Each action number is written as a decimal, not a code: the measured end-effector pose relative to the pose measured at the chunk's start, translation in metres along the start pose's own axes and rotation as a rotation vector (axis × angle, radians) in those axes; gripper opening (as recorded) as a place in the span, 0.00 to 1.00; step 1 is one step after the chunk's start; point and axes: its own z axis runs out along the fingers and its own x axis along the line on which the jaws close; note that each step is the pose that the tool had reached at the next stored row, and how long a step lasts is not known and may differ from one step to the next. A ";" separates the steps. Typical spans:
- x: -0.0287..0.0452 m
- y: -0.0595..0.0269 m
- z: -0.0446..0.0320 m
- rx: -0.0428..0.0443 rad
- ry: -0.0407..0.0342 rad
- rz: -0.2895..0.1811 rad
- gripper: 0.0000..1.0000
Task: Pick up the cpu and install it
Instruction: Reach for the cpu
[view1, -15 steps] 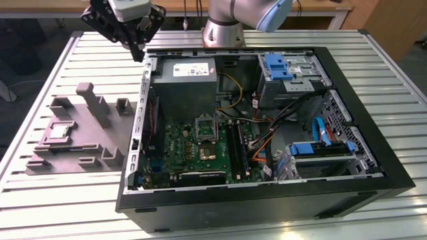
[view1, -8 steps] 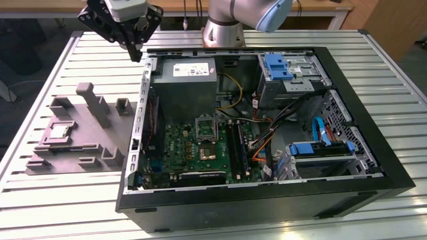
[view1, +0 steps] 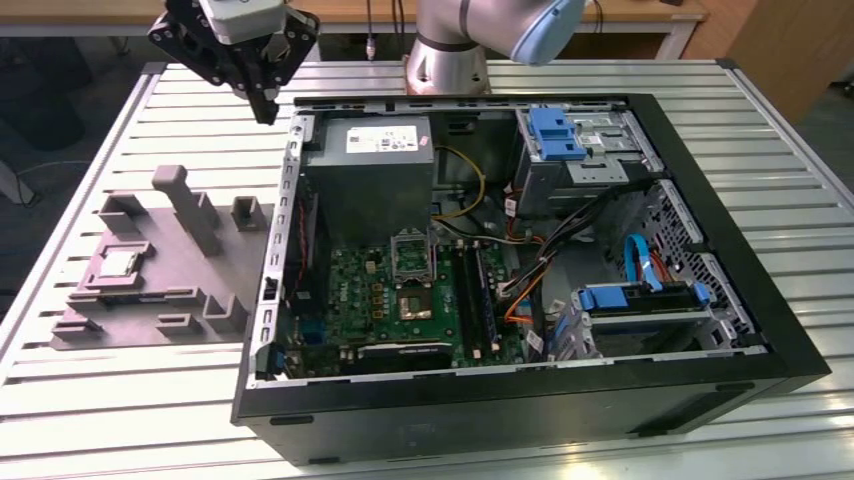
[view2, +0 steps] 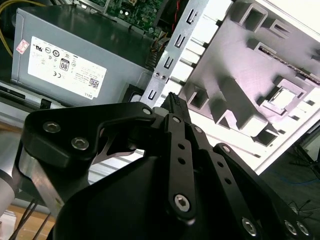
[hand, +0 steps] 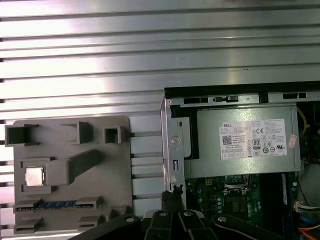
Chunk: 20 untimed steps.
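While the cpu rests in the grey tray at the exterior view's left, the claw (clenched on nothing) hangs upper left.

Looks like a robotics lab: arm base standing on a slatted aluminium table, an opened desktop PC case (side panel off) and a grey moulded tray.

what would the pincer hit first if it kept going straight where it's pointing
Most likely the metal side rim of the computer case beside the power supply: in both wrist views the pincer lines up with that edge. Depth is unclear; it could slip past onto the slatted table.
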 end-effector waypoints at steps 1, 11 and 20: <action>0.0004 0.0000 0.0000 0.0001 0.0001 0.000 0.11; 0.0038 -0.0003 -0.0001 0.0000 0.0000 0.000 0.11; 0.0070 -0.0006 -0.0001 0.0001 0.0001 0.000 0.11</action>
